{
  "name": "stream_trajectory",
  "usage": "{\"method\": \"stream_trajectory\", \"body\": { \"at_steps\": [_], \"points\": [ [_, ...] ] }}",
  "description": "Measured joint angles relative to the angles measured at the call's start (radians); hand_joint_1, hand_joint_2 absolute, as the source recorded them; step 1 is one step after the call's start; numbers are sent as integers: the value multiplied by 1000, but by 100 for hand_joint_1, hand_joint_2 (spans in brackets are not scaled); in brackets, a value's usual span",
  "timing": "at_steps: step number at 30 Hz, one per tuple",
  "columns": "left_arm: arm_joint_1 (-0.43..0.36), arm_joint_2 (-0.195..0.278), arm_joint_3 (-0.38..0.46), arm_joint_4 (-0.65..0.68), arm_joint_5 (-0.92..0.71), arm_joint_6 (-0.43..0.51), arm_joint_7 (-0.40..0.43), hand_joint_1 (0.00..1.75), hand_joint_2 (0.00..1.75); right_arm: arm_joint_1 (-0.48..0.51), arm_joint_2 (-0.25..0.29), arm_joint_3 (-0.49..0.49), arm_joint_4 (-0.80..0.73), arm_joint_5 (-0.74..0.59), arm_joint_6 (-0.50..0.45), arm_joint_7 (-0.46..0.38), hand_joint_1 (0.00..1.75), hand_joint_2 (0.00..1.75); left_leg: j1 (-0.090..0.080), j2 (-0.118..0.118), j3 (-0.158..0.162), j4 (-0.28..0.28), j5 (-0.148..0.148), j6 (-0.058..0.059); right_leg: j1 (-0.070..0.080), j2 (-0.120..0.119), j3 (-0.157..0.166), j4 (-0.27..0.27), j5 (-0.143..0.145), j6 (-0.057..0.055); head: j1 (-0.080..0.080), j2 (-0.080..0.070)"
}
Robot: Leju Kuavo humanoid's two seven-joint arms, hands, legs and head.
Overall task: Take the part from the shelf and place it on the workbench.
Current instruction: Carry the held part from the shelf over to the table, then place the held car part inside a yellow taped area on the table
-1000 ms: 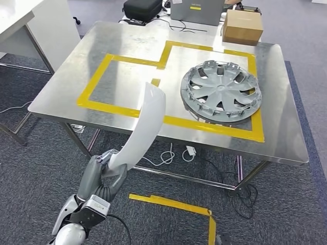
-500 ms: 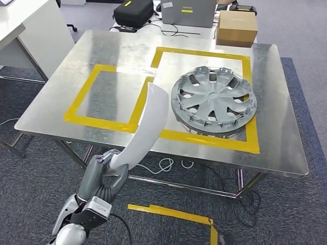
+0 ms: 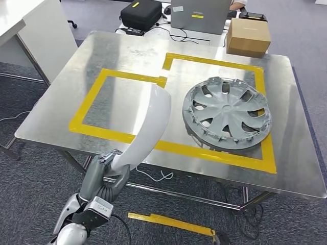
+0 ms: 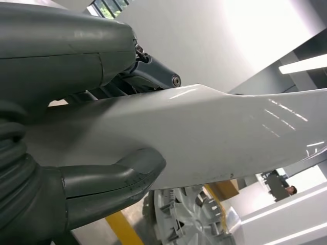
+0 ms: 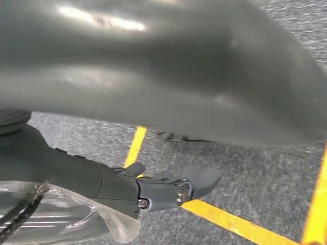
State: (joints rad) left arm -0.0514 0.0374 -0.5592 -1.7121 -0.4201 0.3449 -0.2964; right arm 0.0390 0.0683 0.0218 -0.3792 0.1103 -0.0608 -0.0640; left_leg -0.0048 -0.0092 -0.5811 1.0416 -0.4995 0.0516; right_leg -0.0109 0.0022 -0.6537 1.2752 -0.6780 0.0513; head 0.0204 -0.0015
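The left hand's fingers [image 4: 154,76] and thick thumb [image 4: 112,178] are pressed against opposite faces of the narrow end of a long, curved white panel [image 3: 148,127], pinching it between them. In the head view the left hand [image 3: 104,176] sits below the near edge of the desk [image 3: 57,102], and the panel rises from it and arcs up, its broad rounded end in front of the desk's near part, by the far right corner of the smaller yellow tape square [image 3: 88,107]. Whether the panel's end touches the desk cannot be told.

The right hand [image 5: 115,189] shows in its wrist view above grey carpet [image 5: 250,189] crossed by yellow floor tape [image 5: 231,222]; its dark fingers [image 5: 181,191] extend with nothing seen between them, though whether they are spread or pressed together cannot be told.

A silver wheel cover [image 3: 227,112] lies flat on the desk to the right of the panel, well apart from it, inside the larger yellow tape outline [image 3: 216,153]. Beyond the wheel cover, at the desk's far right corner, stands a brown cardboard box [image 3: 248,37]. To the left of the box, beyond the desk's far edge, are a grey laptop [image 3: 199,15] and a black bag [image 3: 140,13]. Cables [image 3: 162,173] lie on the carpet under the desk, with a strip of yellow tape [image 3: 169,220] on the floor nearer than the wheel cover.
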Motion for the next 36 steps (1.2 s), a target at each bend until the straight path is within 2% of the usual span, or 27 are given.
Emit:
{"method": "stream_trajectory", "body": {
  "at_steps": [1,3,5,7,9,10,11,14,15,16,18,20,21,22,23,26,30,36],
  "points": [
    [1,0,0,0,-1,0,0,175,175,2,0,0,2,2,0,0,0,0,-1,-2,12,0,-9,-1,0,0,-7,-27,26,-1,0,0],
    [1,0,0,0,-3,0,0,175,175,3,0,0,4,3,1,-2,0,0,-2,-3,38,-1,-29,-4,2,0,11,-141,126,-9,-1,0],
    [0,0,0,0,-4,0,0,175,175,1,0,0,9,4,1,-3,0,0,-3,-3,53,-3,-44,-13,8,-1,26,-219,175,-22,-2,0],
    [0,-1,0,0,-5,1,1,175,175,1,0,0,12,5,2,-3,0,0,-4,-3,62,-2,-48,-25,12,-2,32,-235,173,-37,-3,0],
    [-1,-1,-1,-1,-8,1,1,175,175,3,0,0,13,6,2,-4,0,0,-4,-2,64,14,-52,-36,8,-2,56,-249,181,-49,-4,0],
    [-3,0,-2,-2,-11,1,1,175,175,2,1,0,13,7,2,-5,0,0,-3,-1,53,40,-61,-41,5,-2,71,-257,180,-54,-5,0],
    [-6,0,-2,-2,-18,0,0,175,175,0,1,0,13,8,2,-5,0,0,-1,-1,31,83,-78,-47,2,-3,83,-263,178,-58,-6,0],
    [-17,1,-7,-2,-61,-4,-1,175,175,-3,1,1,14,17,9,-6,0,0,9,1,-73,244,-140,-64,1,-2,108,-267,161,-62,-7,0],
    [-23,1,-10,-2,-84,-6,-1,175,175,-4,1,2,15,21,12,-6,0,0,12,1,-96,260,-137,-67,0,-2,117,-267,154,-61,-7,0],
    [-32,2,-14,-2,-114,-9,-2,175,175,-4,1,3,16,26,15,-6,0,0,14,1,-103,242,-111,-70,-1,-1,128,-267,146,-59,-7,0],
    [-61,4,-26,-2,-194,-14,-3,175,175,-8,1,7,17,37,24,-6,0,0,16,2,-85,130,-7,-69,-3,0,148,-267,129,-51,-7,0],
    [-107,14,-44,4,-267,-15,-14,175,175,-17,1,14,20,49,36,-5,0,0,11,3,-72,41,49,-60,-3,0,157,-264,114,-39,-8,0],
    [-137,23,-55,10,-297,-14,-22,175,175,-22,1,18,22,55,42,-4,0,0,9,4,-73,25,57,-55,-2,-1,154,-263,110,-33,-8,0],
    [-172,32,-65,20,-326,-14,-31,175,175,-28,1,23,24,61,48,-1,0,0,7,4,-74,19,54,-51,0,-2,155,-260,107,-31,-8,0],
    [-207,41,-74,31,-355,-15,-37,175,175,-33,1,28,25,66,54,1,0,0,7,4,-73,13,64,-48,1,-3,152,-259,107,-31,-8,0],
    [-302,65,-103,75,-427,-28,-44,175,175,-46,1,38,30,74,65,7,0,0,8,3,-73,8,67,-47,1,-4,155,-263,114,-32,-7,0],
    [-417,99,-142,154,-509,-66,-42,175,175,-58,1,51,37,84,75,12,0,0,7,3,-74,7,64,-42,1,-4,160,-283,108,-28,-7,0],
    [-552,159,-206,305,-660,-54,-26,175,175,-62,1,63,43,93,87,17,0,0,6,5,-72,7,64,-36,1,-4,154,-286,110,-22,-7,0]
  ]
}}
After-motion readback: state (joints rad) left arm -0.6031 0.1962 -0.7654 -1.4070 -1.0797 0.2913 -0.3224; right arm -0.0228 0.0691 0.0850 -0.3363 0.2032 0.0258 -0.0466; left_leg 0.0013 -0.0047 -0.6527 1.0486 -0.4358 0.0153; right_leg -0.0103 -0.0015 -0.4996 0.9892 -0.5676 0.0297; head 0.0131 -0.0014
